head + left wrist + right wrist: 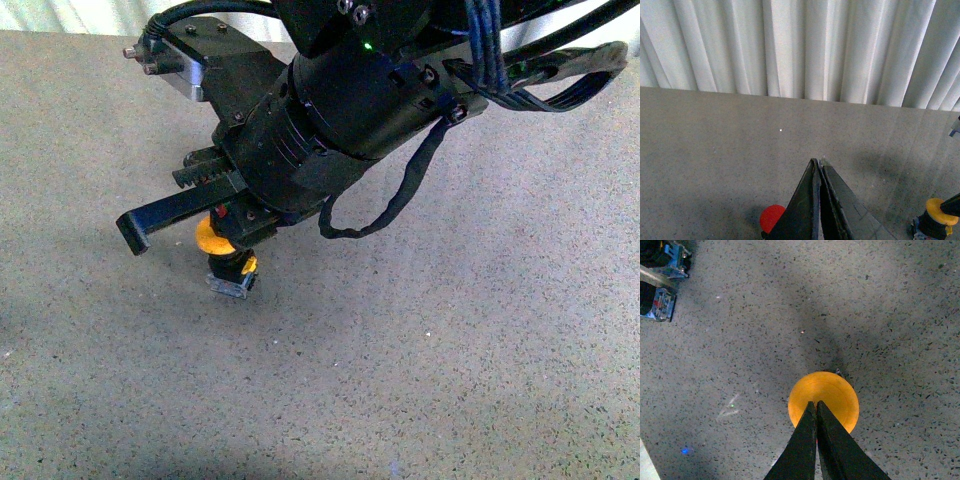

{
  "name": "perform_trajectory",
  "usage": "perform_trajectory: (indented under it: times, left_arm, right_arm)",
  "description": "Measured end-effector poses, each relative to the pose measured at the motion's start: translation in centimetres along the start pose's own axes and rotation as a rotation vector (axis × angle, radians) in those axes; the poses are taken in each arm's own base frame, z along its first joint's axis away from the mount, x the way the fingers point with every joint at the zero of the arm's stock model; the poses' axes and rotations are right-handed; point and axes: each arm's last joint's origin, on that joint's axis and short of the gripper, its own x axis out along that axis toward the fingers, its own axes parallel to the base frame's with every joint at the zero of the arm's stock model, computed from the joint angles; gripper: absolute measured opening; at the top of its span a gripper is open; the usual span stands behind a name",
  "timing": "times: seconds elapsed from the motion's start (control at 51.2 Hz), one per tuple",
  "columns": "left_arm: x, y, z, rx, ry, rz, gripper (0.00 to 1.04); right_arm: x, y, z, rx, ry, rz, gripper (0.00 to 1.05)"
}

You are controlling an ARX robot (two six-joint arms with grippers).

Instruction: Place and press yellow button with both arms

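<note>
The yellow button [212, 240] stands upright on the speckled grey table, with its orange-yellow cap, black collar and clear square base [228, 283] showing. My right arm [340, 100] reaches down over it. My right gripper [226, 226] is shut with its tips at the cap's top. In the right wrist view the shut jaws [816, 405] point onto the cap [823, 392] from above. My left gripper [819, 162] is shut and empty, low over the table. The yellow button [940, 212] lies off to its side. The left arm is out of the front view.
A red button [771, 218] sits on the table just beside the left jaws. White pleated curtains [800, 45] close off the table's far edge. Blue and black parts [660, 302] lie at one corner of the right wrist view.
</note>
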Motion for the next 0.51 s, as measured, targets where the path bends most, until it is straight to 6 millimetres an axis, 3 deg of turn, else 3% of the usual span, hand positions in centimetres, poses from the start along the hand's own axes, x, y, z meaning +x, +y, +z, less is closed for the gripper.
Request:
perform_trajectory:
  times: [0.215, 0.293, 0.508]
  left_arm:
    - [0.0, 0.0, 0.0, 0.000, 0.000, 0.000, 0.01]
    - [0.0, 0.0, 0.0, 0.000, 0.000, 0.000, 0.01]
    - [0.0, 0.0, 0.0, 0.000, 0.000, 0.000, 0.01]
  right_arm:
    - [-0.1, -0.2, 0.4, 0.043, -0.038, 0.024, 0.01]
    - [-1.0, -0.6, 1.1, 0.078, -0.089, 0.032, 0.01]
    - [-7.5, -1.8, 3.8, 0.127, -0.319, -0.001, 0.01]
